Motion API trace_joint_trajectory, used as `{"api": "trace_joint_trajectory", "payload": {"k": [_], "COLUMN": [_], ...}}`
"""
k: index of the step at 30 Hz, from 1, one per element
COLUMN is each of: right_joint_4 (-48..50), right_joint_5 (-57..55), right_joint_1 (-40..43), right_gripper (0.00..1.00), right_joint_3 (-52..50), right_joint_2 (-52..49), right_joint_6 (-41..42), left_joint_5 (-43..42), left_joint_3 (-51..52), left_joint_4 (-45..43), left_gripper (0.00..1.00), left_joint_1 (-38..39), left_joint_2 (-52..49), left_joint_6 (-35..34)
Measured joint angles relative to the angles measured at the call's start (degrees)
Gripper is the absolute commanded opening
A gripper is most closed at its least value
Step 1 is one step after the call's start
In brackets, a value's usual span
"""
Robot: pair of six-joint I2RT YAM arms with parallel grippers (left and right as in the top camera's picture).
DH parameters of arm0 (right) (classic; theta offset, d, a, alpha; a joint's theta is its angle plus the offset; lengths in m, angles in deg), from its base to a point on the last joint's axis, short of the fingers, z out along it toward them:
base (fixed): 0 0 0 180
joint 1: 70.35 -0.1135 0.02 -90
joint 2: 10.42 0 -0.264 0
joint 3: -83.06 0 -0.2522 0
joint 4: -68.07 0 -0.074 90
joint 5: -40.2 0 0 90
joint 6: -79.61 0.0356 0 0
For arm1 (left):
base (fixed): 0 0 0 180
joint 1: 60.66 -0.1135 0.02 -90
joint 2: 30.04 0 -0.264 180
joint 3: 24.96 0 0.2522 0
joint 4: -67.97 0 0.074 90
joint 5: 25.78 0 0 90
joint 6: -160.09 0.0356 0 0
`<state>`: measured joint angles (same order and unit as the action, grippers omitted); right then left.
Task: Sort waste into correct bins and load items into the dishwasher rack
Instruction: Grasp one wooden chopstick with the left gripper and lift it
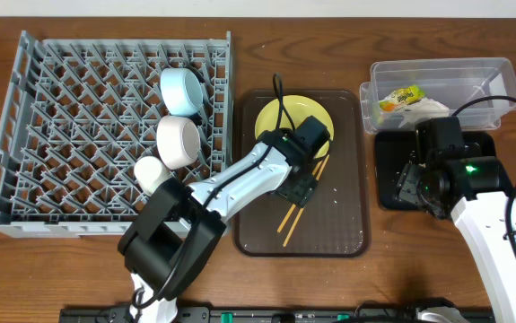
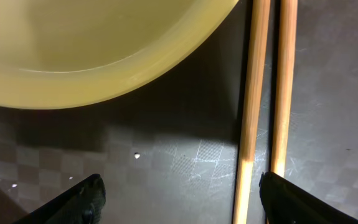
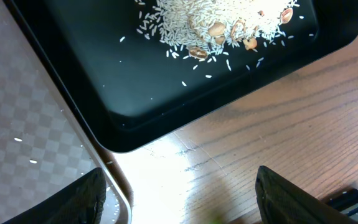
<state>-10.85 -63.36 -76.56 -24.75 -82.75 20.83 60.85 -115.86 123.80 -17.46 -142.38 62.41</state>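
Note:
The grey rack [image 1: 78, 117] holds the light blue bowl [image 1: 183, 90], the white bowl [image 1: 179, 141] and the small white cup [image 1: 153, 172]. The yellow plate [image 1: 293, 121] and the wooden chopsticks [image 1: 295, 213] lie on the brown tray [image 1: 338, 224]. My left gripper [image 1: 301, 186] is open low over the chopsticks [image 2: 253, 93], just below the plate's rim [image 2: 91, 56]. The clear tub [image 1: 473, 76] holds the wrapper [image 1: 399, 97] and the tissue [image 1: 428, 108]. My right gripper [image 1: 412, 184] is open and empty over the near-left corner of the black tray [image 3: 141, 87], which holds white rice and some brown bits.
In the right wrist view a strip of bare wooden table [image 3: 278, 124] lies between the black tray and the brown tray's corner [image 3: 35, 143]. A few stray grains lie on the brown tray. A cable runs from the left arm across the yellow plate.

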Motion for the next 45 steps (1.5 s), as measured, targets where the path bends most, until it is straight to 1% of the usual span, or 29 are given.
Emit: {"api": "trace_joint_trajectory", "payload": {"k": [8, 10, 12, 13, 15, 16, 17, 21, 24, 25, 27, 31, 40, 43, 45], "right_joint_4": [0.0, 0.0, -0.2, -0.2, -0.2, -0.2, -0.2, -0.3, -0.4, -0.4, -0.4, -0.4, -0.4, -0.4, -0.4], "right_joint_5": [0.0, 0.0, 0.0, 0.0, 0.0, 0.0, 0.0, 0.0, 0.0, 0.0, 0.0, 0.0, 0.0, 0.0, 0.0], "right_joint_1": [0.0, 0.0, 0.0, 0.0, 0.0, 0.0, 0.0, 0.0, 0.0, 0.0, 0.0, 0.0, 0.0, 0.0, 0.0], "right_gripper": [0.75, 0.75, 0.75, 0.75, 0.75, 0.75, 0.75, 0.75, 0.75, 0.75, 0.75, 0.75, 0.75, 0.75, 0.75], "right_joint_3": [0.0, 0.0, 0.0, 0.0, 0.0, 0.0, 0.0, 0.0, 0.0, 0.0, 0.0, 0.0, 0.0, 0.0, 0.0], "right_joint_2": [0.0, 0.0, 0.0, 0.0, 0.0, 0.0, 0.0, 0.0, 0.0, 0.0, 0.0, 0.0, 0.0, 0.0, 0.0], "right_joint_6": [0.0, 0.0, 0.0, 0.0, 0.0, 0.0, 0.0, 0.0, 0.0, 0.0, 0.0, 0.0, 0.0, 0.0, 0.0], "left_joint_5": [0.4, 0.4, 0.3, 0.4, 0.3, 0.3, 0.3, -0.2, -0.8, -1.0, -1.6, -2.5, -3.4, -3.5, -3.6], "left_joint_3": [0.0, 0.0, 0.0, 0.0, 0.0, 0.0, 0.0, 0.0, 0.0, 0.0, 0.0, 0.0, 0.2, 0.9, 0.9], "left_joint_4": [-0.2, -0.4, -0.5, -0.5, -0.6, -0.6, -0.6, -0.5, -0.3, -0.2, 0.3, 1.7, 7.2, 7.9, 7.8], "left_gripper": [0.8, 0.77, 0.68, 0.57, 0.42, 0.38, 0.34, 0.28, 0.19, 0.13, 0.09, 0.06, 0.06, 0.06, 0.06], "left_joint_1": [1.0, 1.6, 1.9, 2.0, 2.3, 2.4, 2.5, 2.6, 2.6, 2.6, 2.6, 2.6, 2.6, 2.6, 2.6], "left_joint_2": [-2.8, -3.5, -3.5, -3.5, -3.5, -3.5, -3.5, -3.5, -3.5, -3.5, -3.5, -3.5, -2.5, 0.8, 4.7], "left_joint_6": [0.0, 0.0, -0.1, -0.3, -0.2, -0.3, -0.3, 0.0, -0.1, -0.1, 0.1, 0.2, 1.6, 2.7, 3.5]}}
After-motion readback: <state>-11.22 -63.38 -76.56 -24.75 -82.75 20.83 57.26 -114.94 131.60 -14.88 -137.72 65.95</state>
